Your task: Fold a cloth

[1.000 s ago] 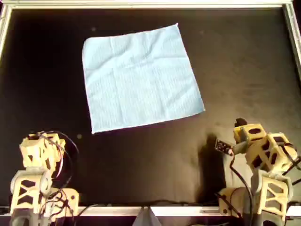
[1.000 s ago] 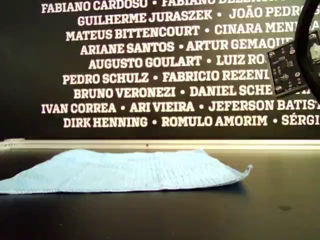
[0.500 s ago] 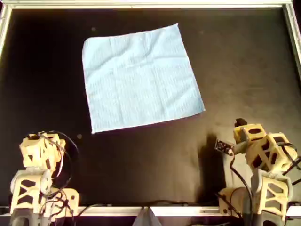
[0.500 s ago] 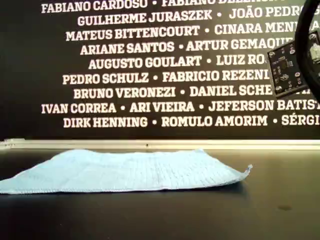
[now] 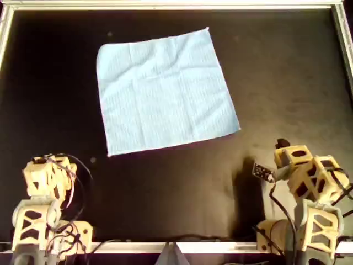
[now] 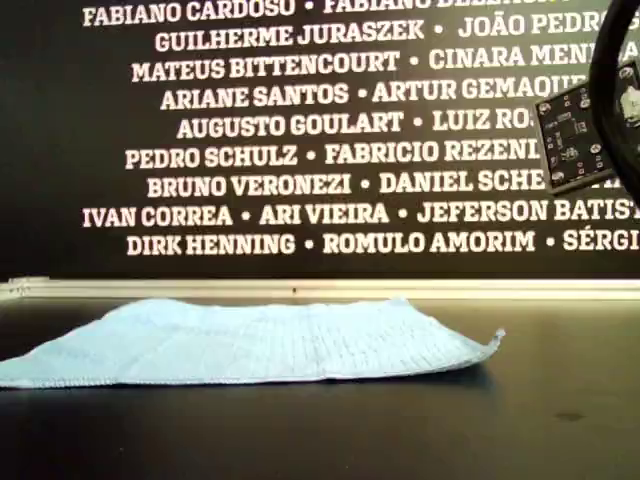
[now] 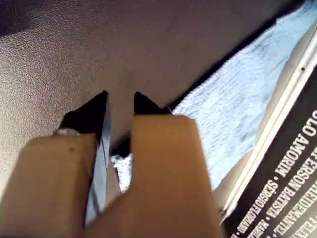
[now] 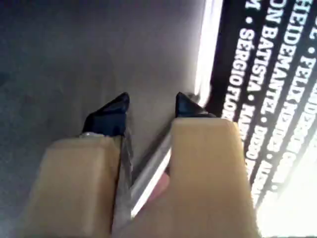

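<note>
1. Reaching for the thin light-blue square woven cloth (image 5: 165, 91) is the step in hand, we judge: it lies flat and unfolded on the black desk (image 5: 287, 83), in the far half of the overhead view, slightly left of centre, w/ faint creases showing.
2. Both arms sit at the near edge of the overhead view, well apart from the cloth. Left gripper (image 7: 120, 101): fingers a narrow gap apart, holding nothing. Right gripper (image 8: 151, 106): fingers a bit wider, also holding nothing.
3. Left wrist view looks toward a cloth edge, so we'd send that arm to the near corner at the overhead view's left (image 5: 110, 153); right arm to the near corner at the overhead view's right (image 5: 237, 129).
4. That right-hand corner curls up slightly in the exterior view (image 6: 495, 340), prob. the easier pinch.
5. Open the fingers wider before descent; come in low, approx. level w/ the desk.
6. Pinch one layer only; lift both corners together, else the fold skews.
7. Carry toward the far edge; match edges before release.
</note>
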`<act>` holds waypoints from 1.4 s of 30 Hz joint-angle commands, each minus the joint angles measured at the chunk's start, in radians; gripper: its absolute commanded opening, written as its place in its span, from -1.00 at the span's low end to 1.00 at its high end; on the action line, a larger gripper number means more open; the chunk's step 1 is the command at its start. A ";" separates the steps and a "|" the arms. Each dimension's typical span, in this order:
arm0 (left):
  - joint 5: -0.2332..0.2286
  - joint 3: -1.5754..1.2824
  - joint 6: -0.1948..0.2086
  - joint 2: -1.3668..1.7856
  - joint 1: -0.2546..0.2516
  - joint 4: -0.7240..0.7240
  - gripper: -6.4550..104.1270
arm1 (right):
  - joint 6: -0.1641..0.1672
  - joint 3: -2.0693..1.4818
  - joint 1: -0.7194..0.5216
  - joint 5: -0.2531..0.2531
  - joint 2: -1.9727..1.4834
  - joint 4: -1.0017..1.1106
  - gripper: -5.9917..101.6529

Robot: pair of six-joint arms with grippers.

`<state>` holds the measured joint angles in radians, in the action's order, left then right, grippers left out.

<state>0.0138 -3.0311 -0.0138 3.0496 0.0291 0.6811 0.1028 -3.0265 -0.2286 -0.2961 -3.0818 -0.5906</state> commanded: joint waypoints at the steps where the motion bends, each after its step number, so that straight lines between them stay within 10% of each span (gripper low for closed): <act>1: -0.006 0.023 -0.003 0.014 -0.006 0.000 -0.58 | -0.005 -0.006 -0.002 0.000 -0.031 0.034 -0.23; 42: 0.011 0.025 -0.002 0.017 -0.020 0.002 -0.58 | -0.009 -0.006 0.000 -0.014 -0.031 0.034 -0.23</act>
<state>0.0184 -3.0311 -0.0138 3.0496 0.0291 0.6811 0.1028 -3.0265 -0.2286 -0.2961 -3.0818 -0.5906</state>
